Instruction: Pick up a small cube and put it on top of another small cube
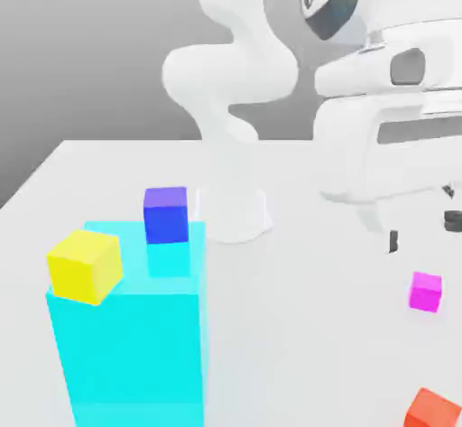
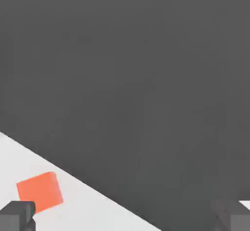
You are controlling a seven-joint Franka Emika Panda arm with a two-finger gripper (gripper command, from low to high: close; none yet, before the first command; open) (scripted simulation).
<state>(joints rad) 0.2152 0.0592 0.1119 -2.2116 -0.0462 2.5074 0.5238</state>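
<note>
The small red-orange cube (image 1: 433,409) lies on the white table at the exterior view's lower right, partly cut off by the frame edge. In the hand view the same cube (image 2: 40,192) sits close to one dark fingertip (image 2: 17,215), not between the two. The blue cube (image 1: 165,215) with its violet top stands at the far edge of the cyan block, on the exterior view's left. My gripper (image 1: 422,230) hangs open above the table on the exterior view's right, well apart from both cubes and holding nothing. Its fingers stand wide apart in the hand view (image 2: 125,220).
A tall translucent cyan block (image 1: 135,353) fills the exterior view's lower left, with a yellow cube (image 1: 84,265) on its top corner. A smaller magenta cube (image 1: 426,292) lies on the table just below the gripper. The arm's white base (image 1: 233,213) stands behind, mid-table.
</note>
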